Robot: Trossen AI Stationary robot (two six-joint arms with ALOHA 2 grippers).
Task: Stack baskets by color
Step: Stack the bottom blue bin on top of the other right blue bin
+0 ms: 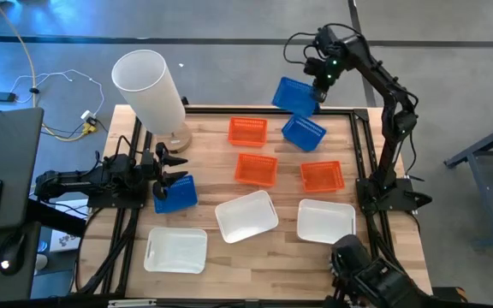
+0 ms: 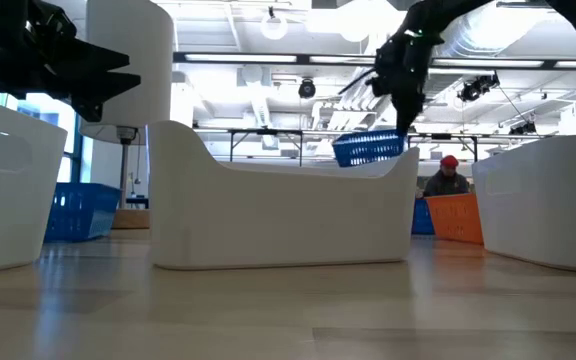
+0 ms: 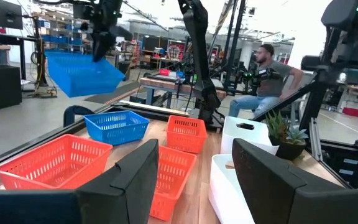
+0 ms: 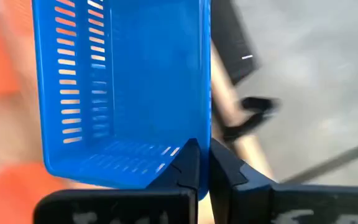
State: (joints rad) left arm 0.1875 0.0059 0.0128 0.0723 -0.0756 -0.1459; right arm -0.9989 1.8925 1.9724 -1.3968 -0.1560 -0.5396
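Baskets of blue, orange and white plastic are spread across the table (image 1: 400, 257). One blue mesh-sided basket (image 1: 295, 96) is held tilted above the far edge, its rim pinched by the right gripper (image 1: 321, 85). The left gripper (image 1: 171, 168) is half open at the left edge.

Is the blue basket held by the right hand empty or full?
Empty: the blue basket shows a bare floor inside, pinched by the right hand.

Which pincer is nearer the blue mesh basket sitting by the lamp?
Left. The left pincer hovers right beside that blue mesh basket; the right pincer is across the table.
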